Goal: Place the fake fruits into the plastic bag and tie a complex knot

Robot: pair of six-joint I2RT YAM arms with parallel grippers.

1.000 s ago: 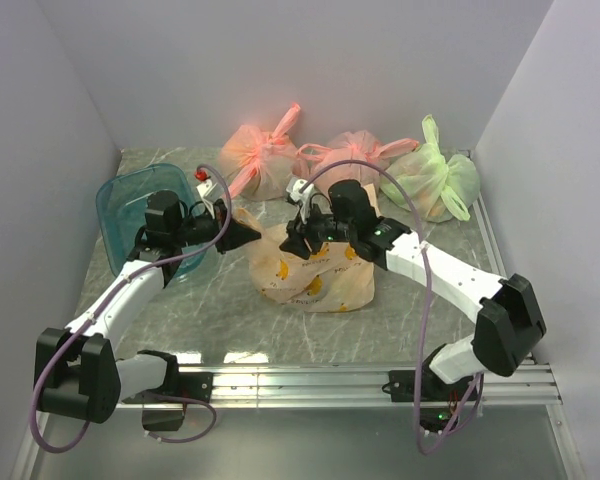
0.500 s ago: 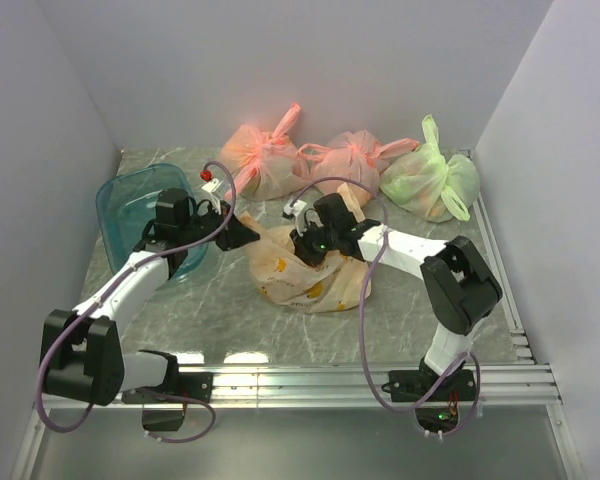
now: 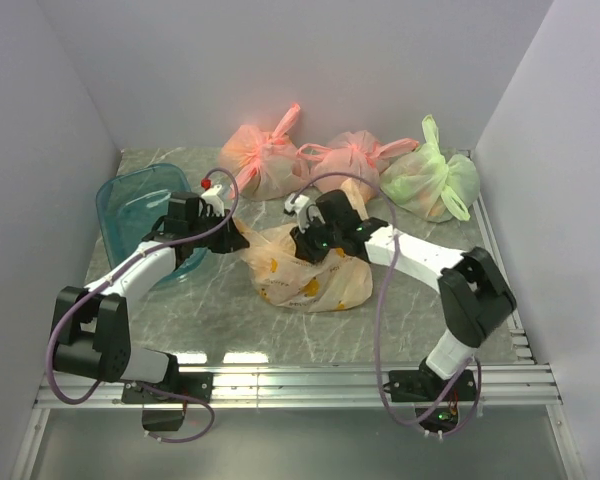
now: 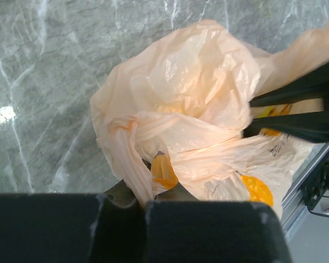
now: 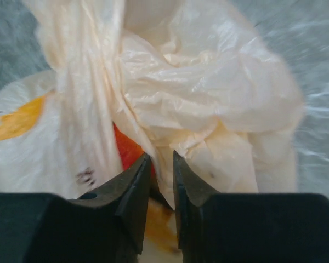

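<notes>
The plastic bag (image 3: 308, 272), pale peach with yellow prints, lies bunched at mid-table. My left gripper (image 3: 237, 238) sits at its left end, shut on a twisted strip of the bag (image 4: 132, 175), which runs down between its jaws (image 4: 145, 198). My right gripper (image 3: 310, 243) is over the bag's gathered top. Its jaws (image 5: 162, 159) stand a narrow gap apart with a fold of bag film (image 5: 208, 93) between the tips. A red fake fruit (image 5: 129, 150) shows through the film beside the right gripper's left fingertip. The right gripper's dark fingers (image 4: 296, 97) reach in from the right in the left wrist view.
A teal plastic bin (image 3: 130, 205) stands at the left behind my left arm. Two pink knotted bags (image 3: 260, 160) (image 3: 345, 155) and a light green knotted bag (image 3: 430, 180) line the back wall. An aluminium rail (image 3: 360, 380) runs along the near edge.
The right arm's elbow has swung in and its gripper has settled lower on the bag's top, its jaws narrower than before. The left gripper has moved down, still gripping the strip.
</notes>
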